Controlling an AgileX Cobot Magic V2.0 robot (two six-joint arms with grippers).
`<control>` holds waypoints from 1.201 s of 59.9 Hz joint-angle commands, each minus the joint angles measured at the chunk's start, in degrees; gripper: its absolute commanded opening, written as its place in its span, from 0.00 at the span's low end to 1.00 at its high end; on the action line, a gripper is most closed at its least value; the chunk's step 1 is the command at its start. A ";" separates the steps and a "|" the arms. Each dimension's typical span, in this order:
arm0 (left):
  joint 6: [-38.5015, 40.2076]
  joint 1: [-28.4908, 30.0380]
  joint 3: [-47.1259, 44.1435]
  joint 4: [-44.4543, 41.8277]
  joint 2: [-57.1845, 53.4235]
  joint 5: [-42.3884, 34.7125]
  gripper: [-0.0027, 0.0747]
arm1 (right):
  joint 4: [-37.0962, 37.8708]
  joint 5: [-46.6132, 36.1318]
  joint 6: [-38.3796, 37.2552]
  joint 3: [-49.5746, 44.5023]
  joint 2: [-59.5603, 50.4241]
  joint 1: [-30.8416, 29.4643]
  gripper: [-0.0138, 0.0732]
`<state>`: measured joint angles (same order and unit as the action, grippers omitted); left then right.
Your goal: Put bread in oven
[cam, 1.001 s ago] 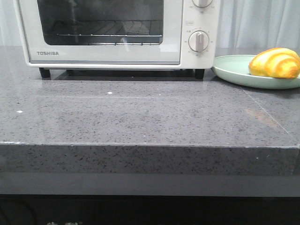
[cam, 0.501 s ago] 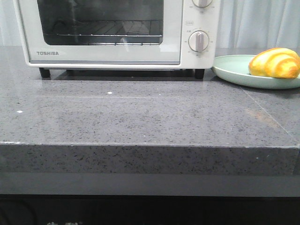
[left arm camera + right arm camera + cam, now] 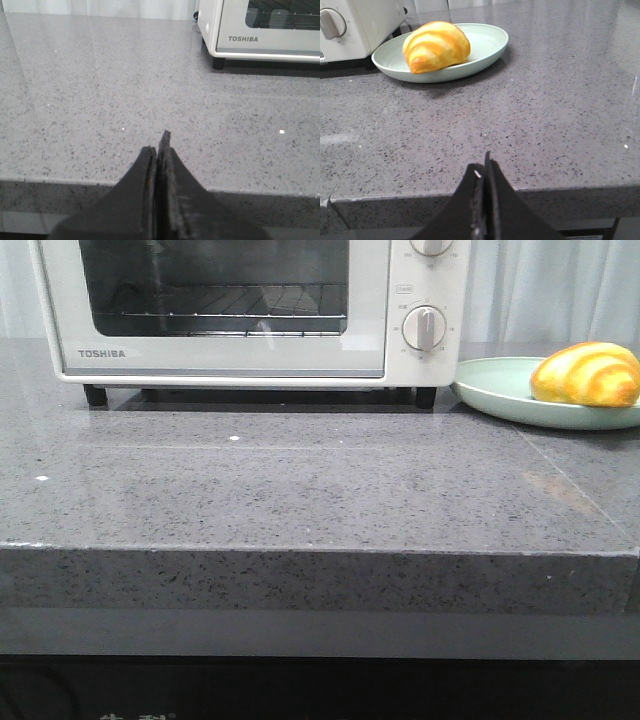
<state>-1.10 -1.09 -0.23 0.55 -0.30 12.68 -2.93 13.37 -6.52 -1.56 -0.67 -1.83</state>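
The golden-yellow bread (image 3: 587, 373) lies on a pale green plate (image 3: 500, 390) at the far right of the grey counter; it also shows in the right wrist view (image 3: 436, 46). The white Toshiba oven (image 3: 250, 310) stands at the back with its glass door shut, and its corner shows in the left wrist view (image 3: 260, 30). My left gripper (image 3: 159, 145) is shut and empty, low at the counter's front edge, left of the oven. My right gripper (image 3: 483, 162) is shut and empty at the front edge, well short of the plate (image 3: 485, 42). Neither gripper shows in the front view.
The oven has round dials (image 3: 424, 328) on its right side and black feet (image 3: 95, 395). A wire rack (image 3: 215, 315) shows behind the glass. The grey speckled counter (image 3: 300, 480) ends in a thick front edge. Pale curtains hang behind.
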 commanded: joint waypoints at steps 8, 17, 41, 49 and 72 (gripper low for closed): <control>0.34 0.01 -0.40 0.19 -0.96 -7.39 0.01 | -0.16 -5.16 0.15 0.36 0.13 0.09 0.08; 0.34 0.01 -0.40 0.19 -0.96 -8.35 0.01 | -0.16 -5.57 0.15 0.42 0.13 0.09 0.08; 0.72 0.01 11.86 2.77 2.42 -9.37 0.01 | 5.09 2.91 0.51 14.25 3.35 0.09 0.08; 0.72 0.01 20.28 2.77 10.66 -1.02 0.01 | 8.31 6.42 0.53 20.86 8.89 0.09 0.08; -2.37 -3.34 28.39 2.69 34.26 -12.32 0.01 | 4.35 4.75 0.47 24.72 15.51 0.09 0.08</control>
<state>-1.53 -2.11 24.11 3.02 29.91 8.42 2.73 23.26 -6.41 20.96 13.79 -1.83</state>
